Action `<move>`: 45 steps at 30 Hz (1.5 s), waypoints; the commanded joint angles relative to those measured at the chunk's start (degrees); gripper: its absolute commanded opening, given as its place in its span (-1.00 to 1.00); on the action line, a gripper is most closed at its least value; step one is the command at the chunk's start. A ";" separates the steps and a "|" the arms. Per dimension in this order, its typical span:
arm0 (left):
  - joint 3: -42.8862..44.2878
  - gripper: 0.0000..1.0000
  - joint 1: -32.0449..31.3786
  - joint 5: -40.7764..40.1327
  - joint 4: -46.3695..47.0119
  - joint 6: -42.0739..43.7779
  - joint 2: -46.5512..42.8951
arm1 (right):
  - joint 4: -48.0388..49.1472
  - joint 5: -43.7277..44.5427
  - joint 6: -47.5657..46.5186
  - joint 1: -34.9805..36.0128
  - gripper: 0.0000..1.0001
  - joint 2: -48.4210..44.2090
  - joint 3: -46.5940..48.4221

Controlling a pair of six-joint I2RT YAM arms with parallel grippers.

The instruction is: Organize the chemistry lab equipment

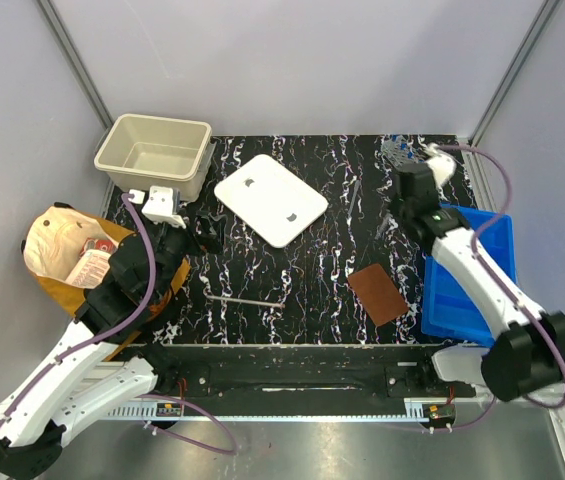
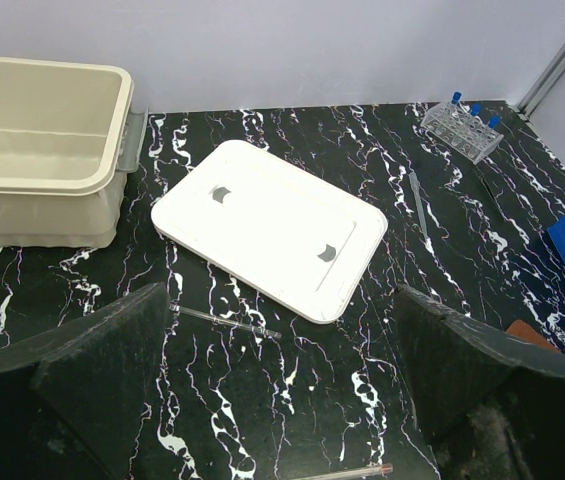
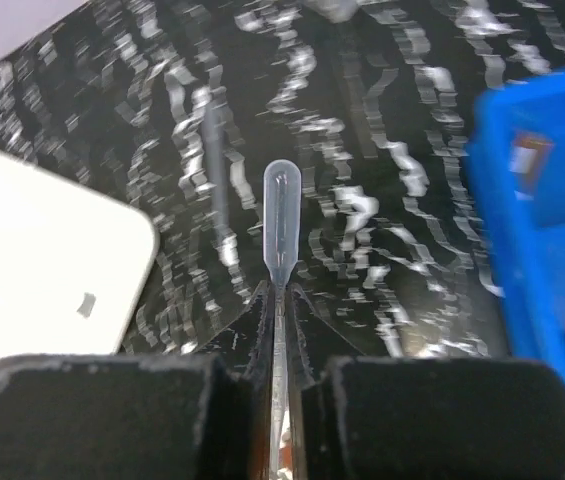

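Note:
My right gripper (image 3: pixel 280 300) is shut on a clear plastic pipette (image 3: pixel 281 215), bulb pointing forward, held above the black marbled table; in the top view it (image 1: pixel 400 208) is by the blue bin's far left corner. My left gripper (image 2: pixel 282 400) is open and empty, high over the table; in the top view it (image 1: pixel 202 232) is left of the white lid. A thin glass rod (image 2: pixel 227 322) lies between its fingers, another (image 2: pixel 347 472) nearer. A long thin rod (image 1: pixel 242 299) lies mid-table. A grey stick-like pipette (image 2: pixel 419 200) lies right of the lid. A clear tube rack (image 2: pixel 462 128) with blue caps stands far right.
A white lid (image 1: pixel 270 199) lies flat at centre. A beige bin (image 1: pixel 154 152) stands at back left, a blue bin (image 1: pixel 467 272) at right. A brown square (image 1: pixel 377 293) lies near the blue bin. A tan paper bag (image 1: pixel 67 255) with packets sits at left.

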 commanded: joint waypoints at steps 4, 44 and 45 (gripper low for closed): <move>0.61 0.98 0.04 0.61 2.53 -0.75 0.67 | 1.09 1.77 10.80 -16.89 -0.81 -16.88 -13.67; 0.43 0.98 -0.22 1.23 2.79 -0.57 0.41 | 11.73 -7.81 24.34 -46.53 -0.75 -10.31 -28.10; 0.43 0.98 -0.14 1.23 2.62 -0.58 0.50 | 11.90 -7.81 24.34 -46.53 -0.71 -9.96 -28.27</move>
